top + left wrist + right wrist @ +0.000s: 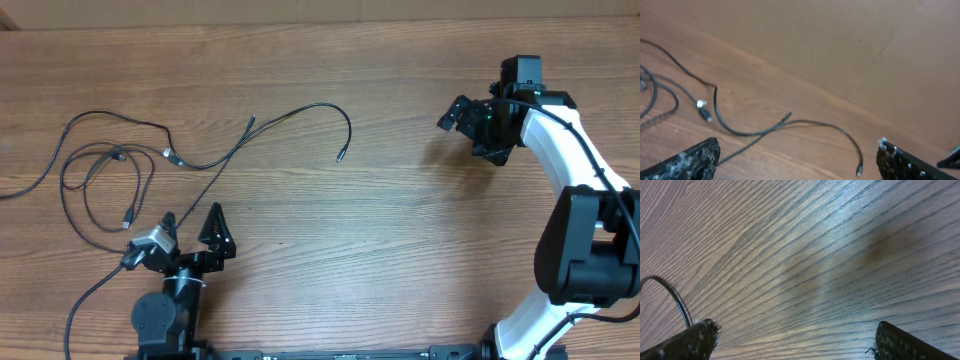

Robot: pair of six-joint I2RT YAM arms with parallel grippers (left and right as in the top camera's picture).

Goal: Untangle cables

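Looking down on a wood-grain counter [380, 260], thin black cables [168, 153] lie in a loose heap just beyond the left end effector [190, 212] and to its left. Several loops there overlap and cross one another, with small silver and black plug tips showing among them. One long strand arcs away from the heap, passing beyond the left end effector and out to its right, where it ends in a free plug tip. Another strand trails off further to the left.

The left end effector is released, its two dark fingers spread wide with nothing between them, and it hovers just short of the nearest loops. The right end effector [452, 112] is also released and empty, well apart from the left end effector, above bare wood.

Judging by the crossed loops, the untangling appears hardly begun. Only the long strand looks partly drawn free, and the overlapping coils remain to be separated.
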